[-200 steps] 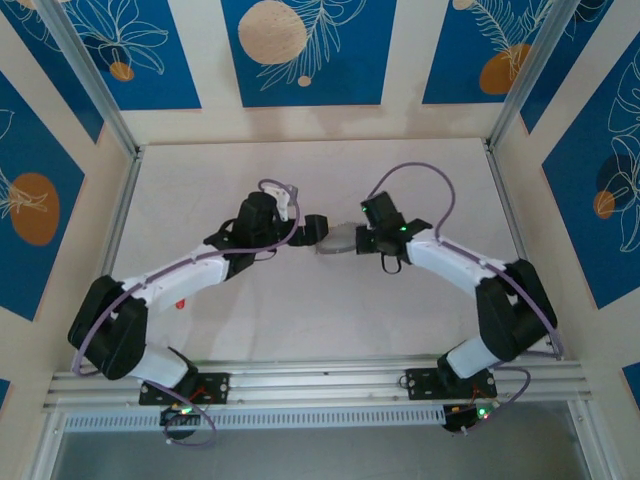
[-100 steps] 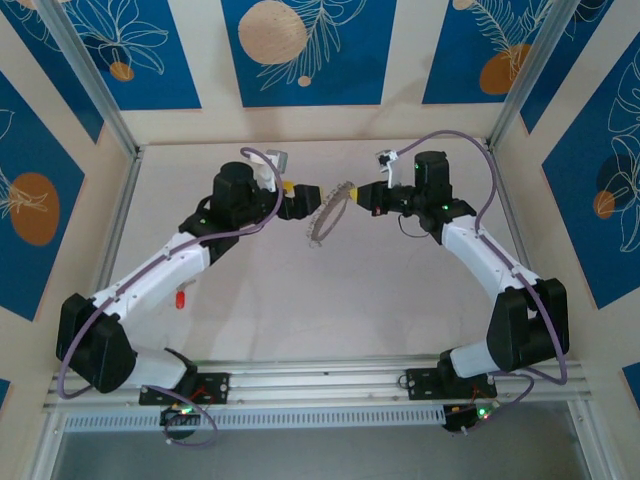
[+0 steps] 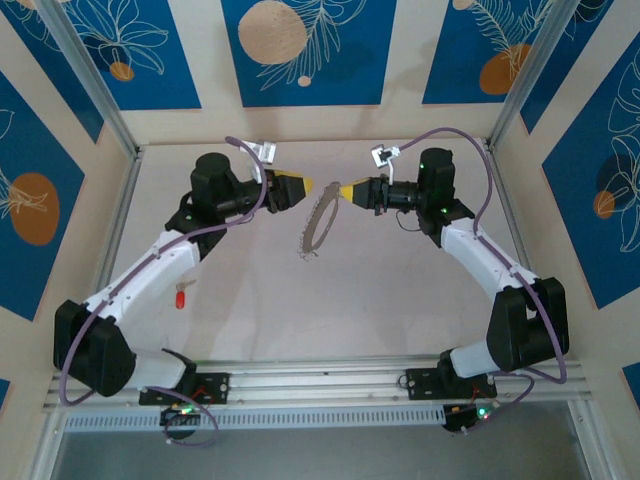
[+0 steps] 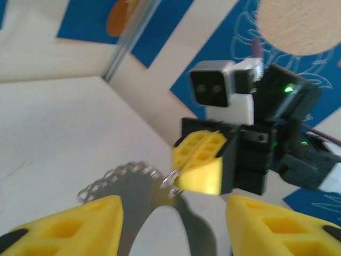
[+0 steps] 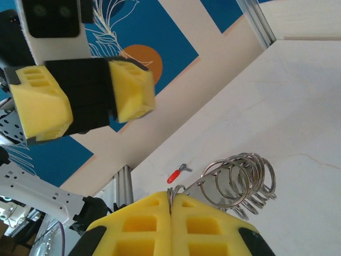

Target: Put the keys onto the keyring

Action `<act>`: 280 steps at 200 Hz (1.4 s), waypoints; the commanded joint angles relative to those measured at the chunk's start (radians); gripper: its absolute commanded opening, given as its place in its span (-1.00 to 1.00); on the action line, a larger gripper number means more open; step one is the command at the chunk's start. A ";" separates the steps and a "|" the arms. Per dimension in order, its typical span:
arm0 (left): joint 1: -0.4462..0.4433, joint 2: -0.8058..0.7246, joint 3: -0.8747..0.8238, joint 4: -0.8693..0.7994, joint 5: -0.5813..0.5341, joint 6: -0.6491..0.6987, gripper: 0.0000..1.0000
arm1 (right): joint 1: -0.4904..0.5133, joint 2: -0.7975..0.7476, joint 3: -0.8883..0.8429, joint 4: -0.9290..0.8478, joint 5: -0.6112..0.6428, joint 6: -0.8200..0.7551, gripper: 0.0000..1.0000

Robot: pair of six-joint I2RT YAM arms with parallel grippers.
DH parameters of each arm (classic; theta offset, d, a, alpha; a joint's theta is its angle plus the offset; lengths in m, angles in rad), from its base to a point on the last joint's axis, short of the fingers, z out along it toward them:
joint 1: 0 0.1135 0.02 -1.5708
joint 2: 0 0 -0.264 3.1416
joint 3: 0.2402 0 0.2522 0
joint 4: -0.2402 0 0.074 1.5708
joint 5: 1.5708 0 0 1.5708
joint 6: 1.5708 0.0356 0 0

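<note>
The keyring point(image 3: 316, 228), a thin grey hoop with several small rings along its edge, hangs tilted above the table. My right gripper point(image 3: 347, 191) is shut on its upper end, and the right wrist view shows the wire pinched between the yellow pads point(image 5: 171, 201), with the small rings point(image 5: 242, 178) beyond. My left gripper point(image 3: 303, 186) faces it from the left, open, with nothing held. From the left wrist the keyring point(image 4: 133, 184) arcs just beyond my own spread fingers point(image 4: 80, 226). A red key point(image 3: 181, 297) lies on the table near the left arm, and the same key point(image 5: 175, 175) shows in the right wrist view.
The white table point(image 3: 400, 300) is walled by blue-and-cream panels and metal posts point(image 3: 95, 85) at the back corners. An aluminium rail point(image 3: 320, 378) runs along the near edge by the arm bases.
Both arms have swung toward the back of the table and risen. The keyring has risen with the right gripper, which already held it. The left jaws have narrowed.
</note>
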 commanded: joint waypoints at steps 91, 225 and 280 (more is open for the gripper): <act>-0.024 0.129 -0.008 0.139 0.214 -0.007 0.06 | 0.045 -0.016 0.000 -0.012 0.041 0.031 -1.00; -0.086 0.204 0.003 0.180 0.205 -0.005 -0.21 | 0.041 -0.049 -0.038 0.053 0.035 0.089 -1.00; -0.092 0.219 -0.006 0.267 0.221 -0.058 -0.79 | 0.042 -0.060 -0.048 0.052 0.059 0.097 -1.00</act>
